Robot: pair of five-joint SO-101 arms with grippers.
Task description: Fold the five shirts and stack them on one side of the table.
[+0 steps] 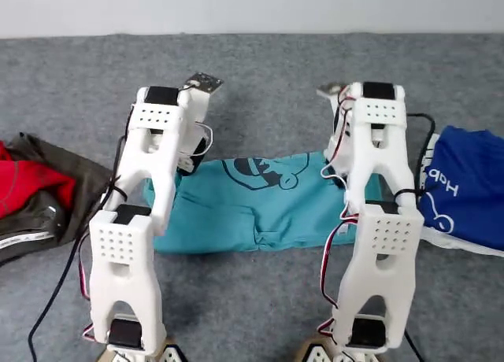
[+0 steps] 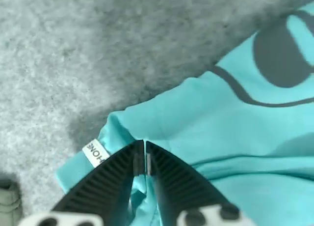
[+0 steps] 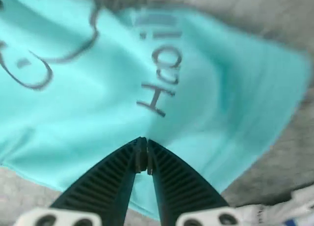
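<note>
We see the grey table (image 1: 260,71) with a teal shirt (image 1: 252,212) at its middle, stretched between the two arms. The shirt lies as a wide folded band, with a dark drawing on its far half and soft creases along its near half. A blue shirt (image 1: 468,189) with white print lies at the table's right edge. A red shirt (image 1: 27,185) is crumpled on a dark shirt (image 1: 55,153) at the left edge, apart from the teal one.

The high view gives us this layout, and the wrist views give the grippers up close. The left gripper (image 2: 145,143) is pressed together, pinching the teal shirt's edge close to a small white label (image 2: 96,152). The right gripper (image 3: 142,140) is shut and empty over the teal cloth near dark lettering.
</note>
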